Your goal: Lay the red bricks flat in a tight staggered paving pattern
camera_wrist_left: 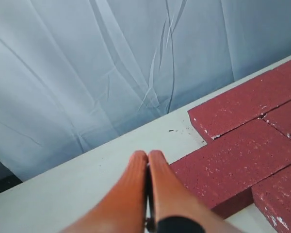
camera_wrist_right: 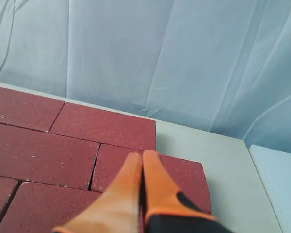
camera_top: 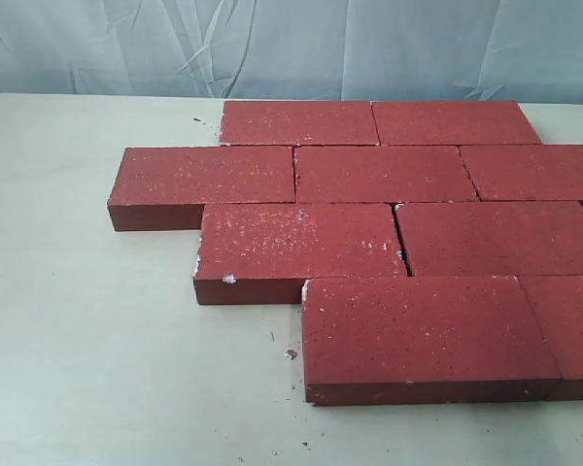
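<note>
Orange fingers on both arms. Left gripper (camera_wrist_left: 147, 158) pinched fully together, nothing between the pads, seen against bare table (camera_wrist_left: 53, 189) just beside the paving's edge. Right gripper (camera_wrist_right: 141, 158) likewise pressed tight and empty, seen against a brick at the paving's right-hand edge.

Red bricks (camera_top: 384, 173) flat on the pale table, four staggered rows, long sides running across the exterior view. Nearest row: one whole brick (camera_top: 423, 335), with a second brick (camera_top: 575, 325) tight against its right end and cut off by the frame. Pale crumbs (camera_top: 290, 353) on the table just off the whole brick's left end. Next row: two bricks, the left brick (camera_top: 296, 243) white-speckled with a chipped near corner, a thin dark gap separating it from the right brick (camera_top: 500, 238). Third row: three end to end, the leftmost brick (camera_top: 209, 177) jutting furthest left of all. Far row: two more bricks (camera_top: 296, 121), ends touching, close to the table's back edge. Behind everything, a creased pale-blue sheet (camera_top: 272, 44).
</note>
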{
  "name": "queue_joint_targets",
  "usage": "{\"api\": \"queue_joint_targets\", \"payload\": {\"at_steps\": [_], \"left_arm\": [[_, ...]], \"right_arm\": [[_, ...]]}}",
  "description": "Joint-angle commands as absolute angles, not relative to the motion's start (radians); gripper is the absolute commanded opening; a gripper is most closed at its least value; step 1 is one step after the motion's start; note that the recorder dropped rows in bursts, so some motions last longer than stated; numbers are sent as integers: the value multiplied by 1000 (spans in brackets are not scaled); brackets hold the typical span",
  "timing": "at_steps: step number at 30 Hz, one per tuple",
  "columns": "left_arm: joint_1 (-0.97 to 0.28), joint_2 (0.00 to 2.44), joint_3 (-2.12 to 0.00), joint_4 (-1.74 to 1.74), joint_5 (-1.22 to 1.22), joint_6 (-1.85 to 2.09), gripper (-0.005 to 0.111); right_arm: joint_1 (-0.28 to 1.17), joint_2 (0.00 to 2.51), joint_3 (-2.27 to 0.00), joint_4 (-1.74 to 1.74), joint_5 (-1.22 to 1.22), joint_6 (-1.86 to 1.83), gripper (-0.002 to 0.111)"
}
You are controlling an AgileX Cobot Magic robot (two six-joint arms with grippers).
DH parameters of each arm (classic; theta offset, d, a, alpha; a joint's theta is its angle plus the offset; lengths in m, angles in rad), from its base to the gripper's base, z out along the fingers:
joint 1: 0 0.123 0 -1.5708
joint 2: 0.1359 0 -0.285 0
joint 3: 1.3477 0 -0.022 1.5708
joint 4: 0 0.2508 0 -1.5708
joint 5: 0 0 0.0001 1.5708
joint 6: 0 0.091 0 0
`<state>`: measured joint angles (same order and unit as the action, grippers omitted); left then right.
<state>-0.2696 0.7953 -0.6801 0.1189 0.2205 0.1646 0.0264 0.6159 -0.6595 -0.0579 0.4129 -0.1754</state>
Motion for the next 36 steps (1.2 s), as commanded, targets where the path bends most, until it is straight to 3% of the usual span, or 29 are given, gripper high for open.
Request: {"api": "queue_joint_targets", "payload": {"at_steps": [1,12,36], "left_arm": [[-271,677,-601,104,182,156,0],[-271,438,-458,51,150,156,0],[-271,395,-458,0,207,158,0]], "right_arm": [[21,517,-570,-54,335,-171,-1],[21,273,-430,-15,221,-171,-1],[21,252,-430,36,281,-171,-1]]}}
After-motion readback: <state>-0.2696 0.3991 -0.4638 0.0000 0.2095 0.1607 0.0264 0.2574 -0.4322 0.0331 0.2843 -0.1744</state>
